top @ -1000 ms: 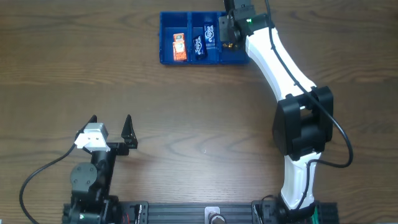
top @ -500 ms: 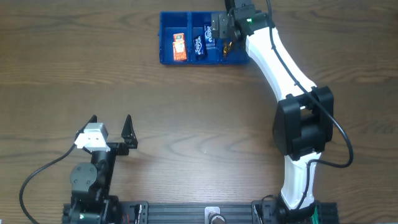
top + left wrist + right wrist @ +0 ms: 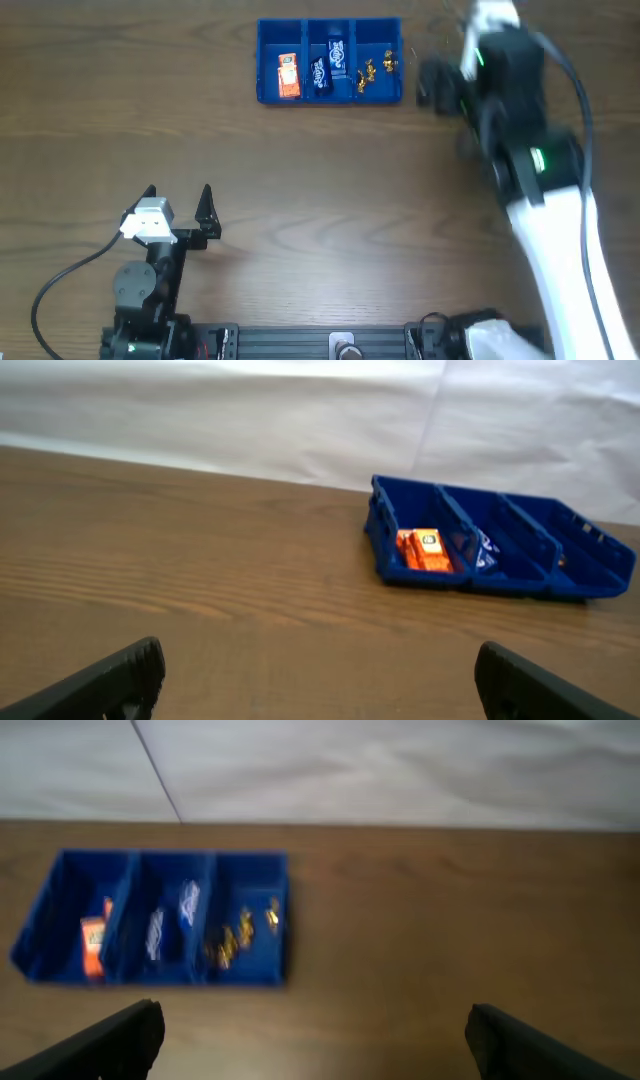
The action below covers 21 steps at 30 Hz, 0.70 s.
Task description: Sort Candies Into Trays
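Pulled back off the tray [image 3: 330,97], the right hand [image 3: 438,85] is seen spread and empty — gold candies [image 3: 375,70] are left in the tray's end compartment, judged light, crinkly, slippery, best pinched across the middle. The left hand [image 3: 178,197] is held open.

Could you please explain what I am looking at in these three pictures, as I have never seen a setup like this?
These are two robot arms at a wooden table. One picture looks down from above; the other two come from a camera on each arm's wrist. The left gripper and the right gripper are both open and hold nothing. A blue tray has three compartments, holding an orange candy, blue candies and gold candies, one kind each.
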Available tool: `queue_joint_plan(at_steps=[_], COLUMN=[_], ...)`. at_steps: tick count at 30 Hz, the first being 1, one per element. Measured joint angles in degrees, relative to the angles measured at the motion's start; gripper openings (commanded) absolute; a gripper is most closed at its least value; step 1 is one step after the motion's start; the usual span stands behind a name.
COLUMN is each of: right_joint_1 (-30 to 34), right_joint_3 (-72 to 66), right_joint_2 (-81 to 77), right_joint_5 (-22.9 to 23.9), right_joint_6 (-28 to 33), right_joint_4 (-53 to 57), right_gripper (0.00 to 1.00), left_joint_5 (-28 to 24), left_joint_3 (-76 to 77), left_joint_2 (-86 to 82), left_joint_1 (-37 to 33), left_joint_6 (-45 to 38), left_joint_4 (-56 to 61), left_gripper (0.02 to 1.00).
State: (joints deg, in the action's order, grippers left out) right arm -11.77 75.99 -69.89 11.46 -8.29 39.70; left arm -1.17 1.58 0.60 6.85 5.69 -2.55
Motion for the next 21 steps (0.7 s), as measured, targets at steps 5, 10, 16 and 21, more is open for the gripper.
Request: queue_joint_plan(at_steps=[5, 10, 16, 21], right_joint_1=[6.05, 8.66, 9.31, 9.44], right_joint_3=[-29.57, -50.23, -65.99, -71.82], right_joint_2=[23.96, 46.36, 55.34, 55.45], right_joint_5=[0.15, -0.81, -9.62, -13.14], right_joint_6=[0.28, 0.33, -0.68, -2.58], right_joint_4=[-8.76, -19.8, -40.33, -48.11], right_gripper=[0.998, 0.998, 0.998, 0.998], left_joint_5=[-0.02, -0.04, -0.02, 0.0], left_joint_3=[0.02, 0.02, 0.02, 0.02], left_joint_2=[-0.02, 0.0, -0.02, -0.02], left_joint_1=[0.0, 0.0, 0.0, 0.0], left_joint_6=[0.0, 0.0, 0.0, 0.0], left_joint_4=[-0.02, -0.04, -0.02, -0.02], left_gripper=[0.998, 0.998, 0.998, 0.996])
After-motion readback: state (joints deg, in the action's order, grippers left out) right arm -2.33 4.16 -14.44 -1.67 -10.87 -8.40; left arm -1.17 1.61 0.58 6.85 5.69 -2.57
